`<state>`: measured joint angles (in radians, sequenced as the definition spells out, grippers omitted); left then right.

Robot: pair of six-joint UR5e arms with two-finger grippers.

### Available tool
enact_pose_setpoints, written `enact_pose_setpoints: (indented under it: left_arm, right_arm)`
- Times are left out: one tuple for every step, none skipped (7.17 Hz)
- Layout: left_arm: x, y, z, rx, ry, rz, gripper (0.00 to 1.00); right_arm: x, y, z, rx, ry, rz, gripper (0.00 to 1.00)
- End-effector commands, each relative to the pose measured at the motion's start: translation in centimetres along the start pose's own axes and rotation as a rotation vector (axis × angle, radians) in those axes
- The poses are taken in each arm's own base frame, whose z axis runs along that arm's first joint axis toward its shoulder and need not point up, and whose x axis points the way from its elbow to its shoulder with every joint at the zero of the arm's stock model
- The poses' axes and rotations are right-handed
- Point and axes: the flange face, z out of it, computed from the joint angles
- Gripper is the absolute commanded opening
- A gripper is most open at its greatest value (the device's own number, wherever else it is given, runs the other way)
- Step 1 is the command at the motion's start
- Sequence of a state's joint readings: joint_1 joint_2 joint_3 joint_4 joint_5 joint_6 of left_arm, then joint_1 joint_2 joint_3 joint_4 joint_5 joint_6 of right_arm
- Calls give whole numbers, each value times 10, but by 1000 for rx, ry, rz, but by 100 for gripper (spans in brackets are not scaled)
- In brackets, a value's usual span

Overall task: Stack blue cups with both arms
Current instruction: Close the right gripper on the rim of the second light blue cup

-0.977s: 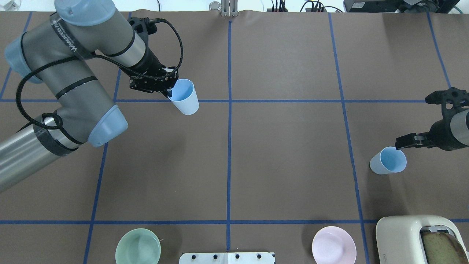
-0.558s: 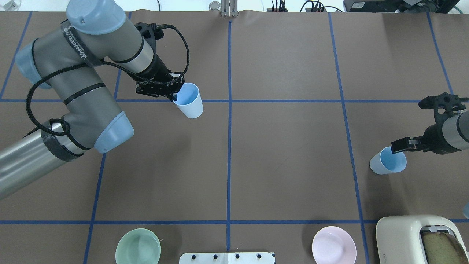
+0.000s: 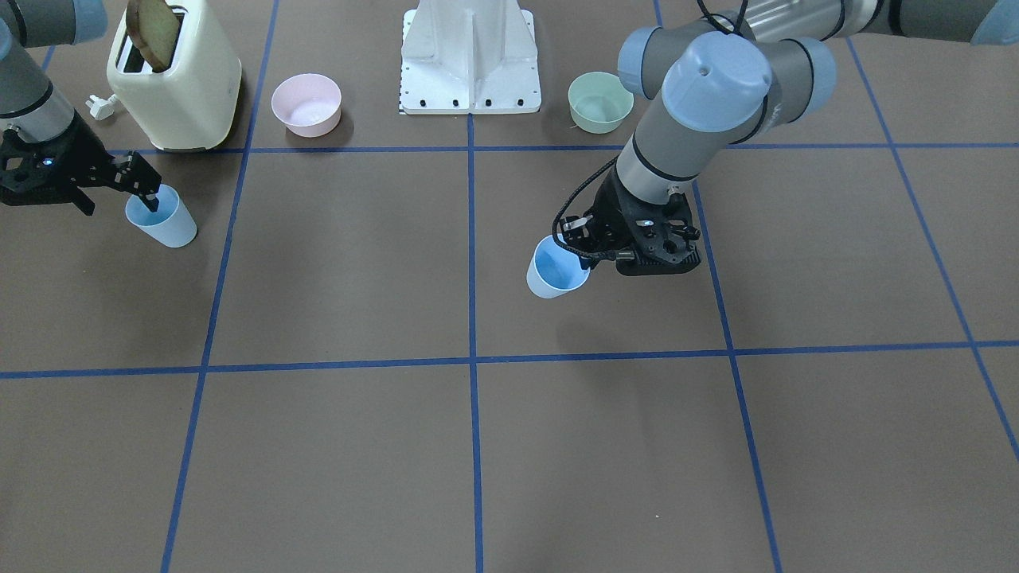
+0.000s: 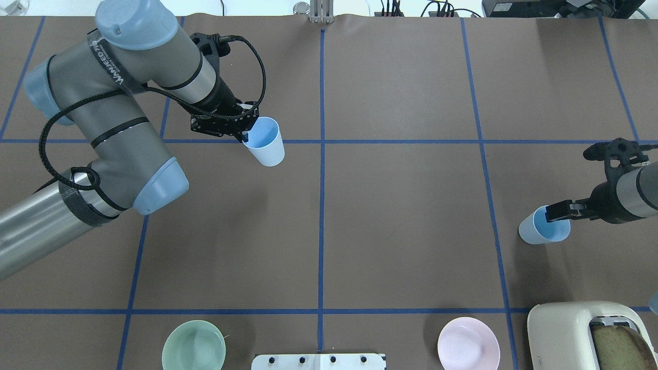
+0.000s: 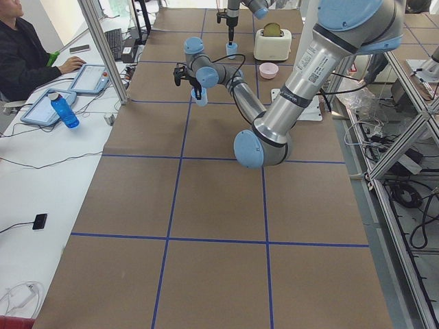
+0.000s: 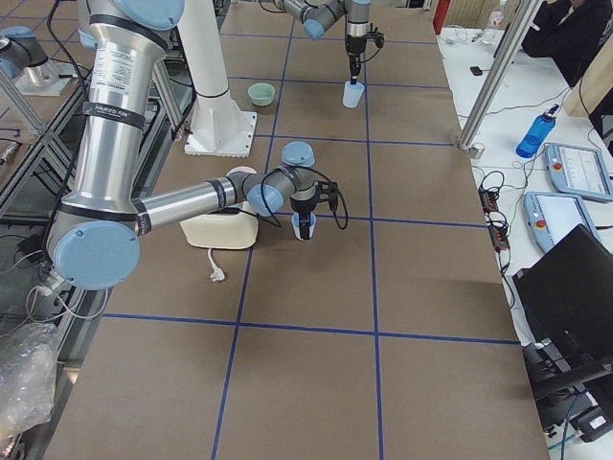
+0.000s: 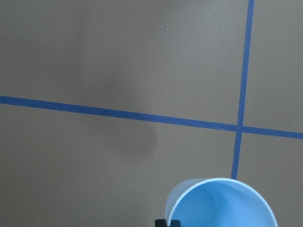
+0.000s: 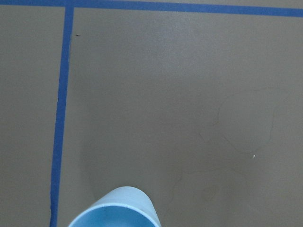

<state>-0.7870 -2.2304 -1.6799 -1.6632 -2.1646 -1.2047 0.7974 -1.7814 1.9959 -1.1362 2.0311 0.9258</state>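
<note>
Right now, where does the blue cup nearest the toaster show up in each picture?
Front-facing: blue cup far left, below the toaster.
Overhead: right edge.
Exterior left: far top, beside the toaster.
Exterior right: centre.
Left wrist: not in it; that is the other cup.
Right wrist: bottom edge.
Shared landmark: the toaster.

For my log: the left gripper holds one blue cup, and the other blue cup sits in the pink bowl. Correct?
No. The other blue cup is not in the pink bowl; it stands on the table at the right gripper, as the overhead exterior view shows. The rest holds.
</note>
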Motion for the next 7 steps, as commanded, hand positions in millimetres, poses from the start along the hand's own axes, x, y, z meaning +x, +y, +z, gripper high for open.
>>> enact_pose_setpoints:
  left_arm:
    - [1,0,0,0,1,1,0]
    - [0,0,1,0,0,-1,0]
    - [-1,-1,1,-1,-2,-1,0]
    - [-1,-1,2,-1,-3,-1,0]
    - [-1,-1,2,-1,-3,-1,0]
    - [-1,-1,2,-1,-4,-2,0]
    - [-2,-1,2,-1,-4,-2,0]
  right_arm:
    - [0,2,2,-4,2,0,84]
    - [0,2,2,-5,1,0,82]
    - [-1,2,2,-4,0,0,81]
    - [0,2,2,-5,1,0,79]
    - [-1,2,2,-5,0,-1,79]
    - [-1,3,2,-6,0,-2,76]
    - [-2,4,4,-9,0,-4,75]
